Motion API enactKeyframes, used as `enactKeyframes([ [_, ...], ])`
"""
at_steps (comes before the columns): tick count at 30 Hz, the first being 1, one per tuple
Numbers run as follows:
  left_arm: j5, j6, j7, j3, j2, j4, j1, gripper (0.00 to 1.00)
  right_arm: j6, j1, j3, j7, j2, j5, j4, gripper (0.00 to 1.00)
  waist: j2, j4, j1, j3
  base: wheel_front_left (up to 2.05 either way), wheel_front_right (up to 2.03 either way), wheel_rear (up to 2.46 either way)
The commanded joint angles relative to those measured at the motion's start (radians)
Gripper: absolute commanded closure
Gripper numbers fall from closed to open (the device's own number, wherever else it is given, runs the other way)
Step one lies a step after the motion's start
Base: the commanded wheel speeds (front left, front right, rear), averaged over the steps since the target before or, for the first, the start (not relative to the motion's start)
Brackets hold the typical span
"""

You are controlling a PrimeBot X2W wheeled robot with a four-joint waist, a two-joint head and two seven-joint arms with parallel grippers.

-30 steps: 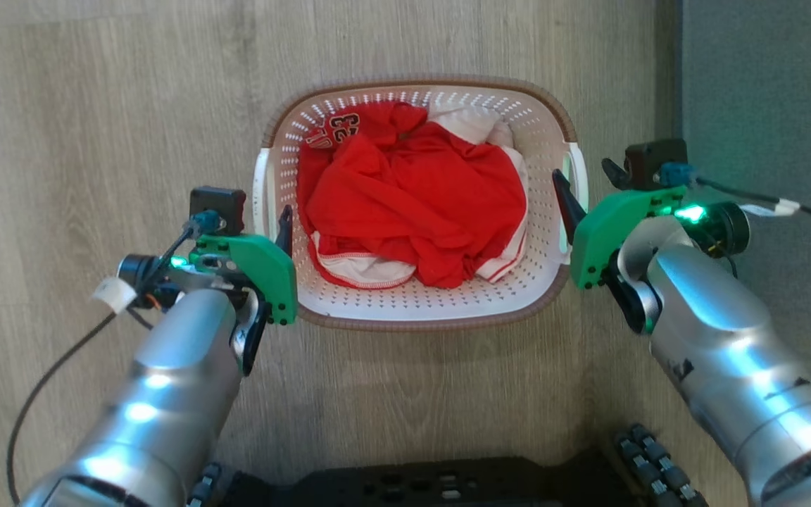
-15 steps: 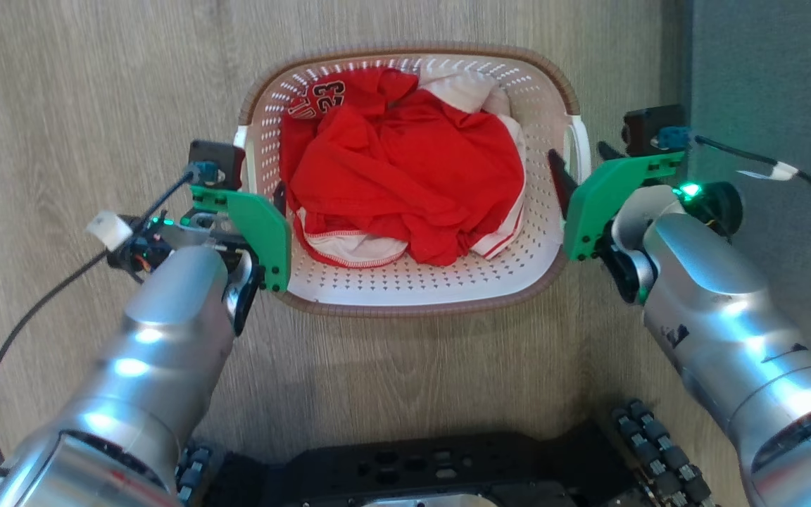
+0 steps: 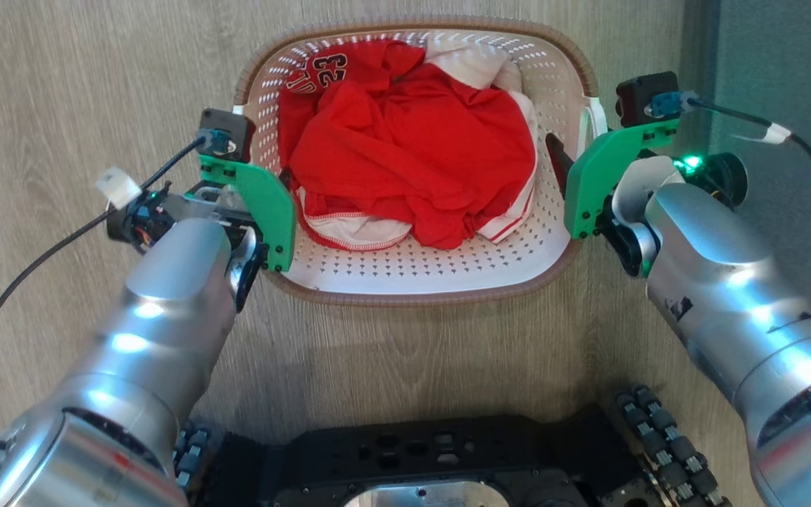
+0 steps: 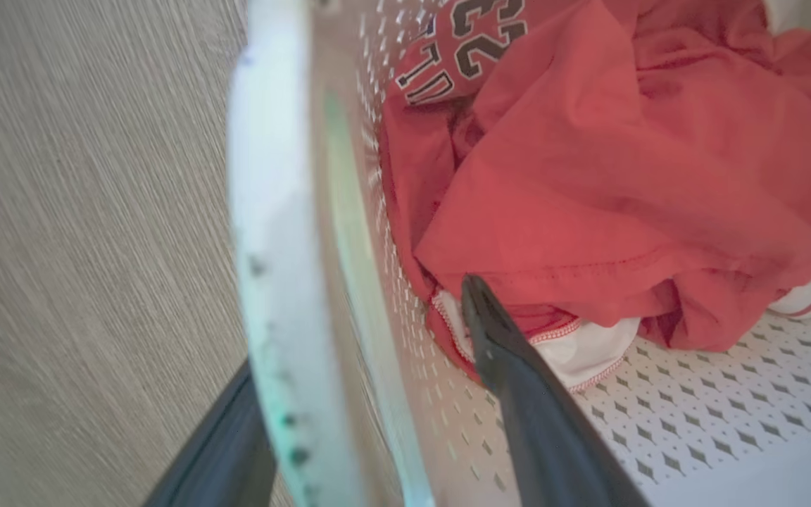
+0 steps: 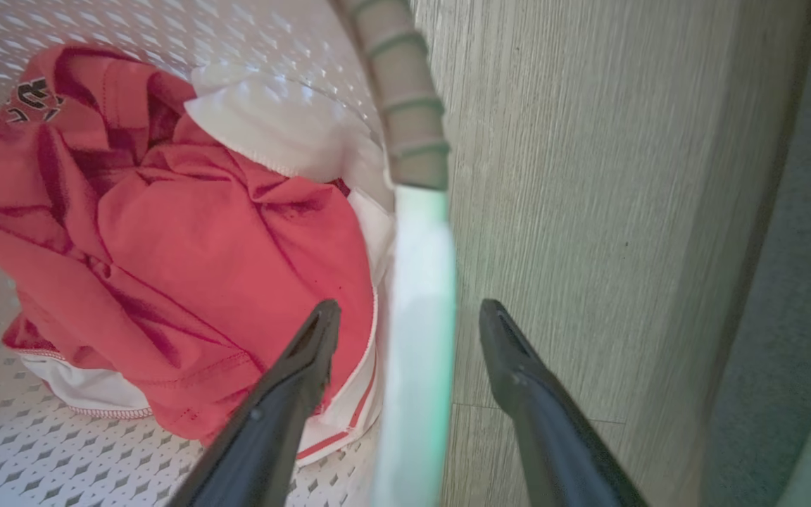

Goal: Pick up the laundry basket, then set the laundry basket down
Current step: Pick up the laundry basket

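The laundry basket is white and perforated with a brown rim, and it holds red and white clothes. My left gripper stands open astride the basket's left side handle, one finger inside the wall and the other outside. My right gripper is open astride the right handle, with a gap on each side of it. In the right wrist view its fingers flank that handle, near the clothes. The basket rests on the floor.
Pale wooden floor surrounds the basket. A grey carpeted strip runs along the right, close to my right wrist. My black wheeled base lies just below the basket. Cables hang from both wrists.
The head view has shifted. The basket and both grippers now sit higher in it and look larger. Both grippers stay open at the handles.
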Motion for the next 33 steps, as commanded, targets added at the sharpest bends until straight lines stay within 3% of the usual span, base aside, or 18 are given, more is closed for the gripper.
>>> enactKeyframes([
  [1, -0.014, -0.001, 0.008, -0.006, 0.019, -0.008, -0.002, 0.00, 0.007, 0.033, 0.022, 0.004, 0.009, 0.010, 0.008, 0.00, -0.0001, 0.003, 0.0000, 0.010, 0.00, 0.00, 0.00],
  [28, -0.126, 0.023, 0.022, -0.120, 0.019, -0.030, -0.018, 0.00, 0.007, 0.015, 0.124, -0.018, -0.001, 0.105, 0.045, 0.00, -0.0001, 0.015, 0.0000, 0.028, 0.00, 0.00, 0.00],
  [29, -0.135, 0.024, 0.020, -0.121, 0.019, -0.031, -0.018, 0.22, 0.007, 0.016, 0.128, -0.017, -0.001, 0.109, 0.046, 0.05, -0.0001, 0.016, 0.0000, 0.028, 0.00, 0.00, 0.00],
  [30, -0.145, 0.025, 0.017, -0.119, 0.019, -0.033, -0.017, 0.61, 0.007, 0.017, 0.132, -0.015, 0.000, 0.113, 0.045, 0.56, -0.0001, 0.017, 0.0000, 0.028, 0.00, 0.00, 0.00],
  [31, -0.152, 0.025, 0.015, -0.121, 0.019, -0.035, -0.017, 0.95, 0.007, 0.018, 0.135, -0.015, -0.001, 0.118, 0.044, 1.00, -0.0001, 0.018, 0.0000, 0.029, 0.00, 0.00, 0.00],
  [33, -0.163, 0.025, 0.013, -0.128, 0.019, -0.036, -0.018, 1.00, 0.007, 0.017, 0.146, -0.010, -0.003, 0.122, 0.043, 1.00, -0.0001, 0.019, 0.0000, 0.030, 0.00, 0.00, 0.00],
])
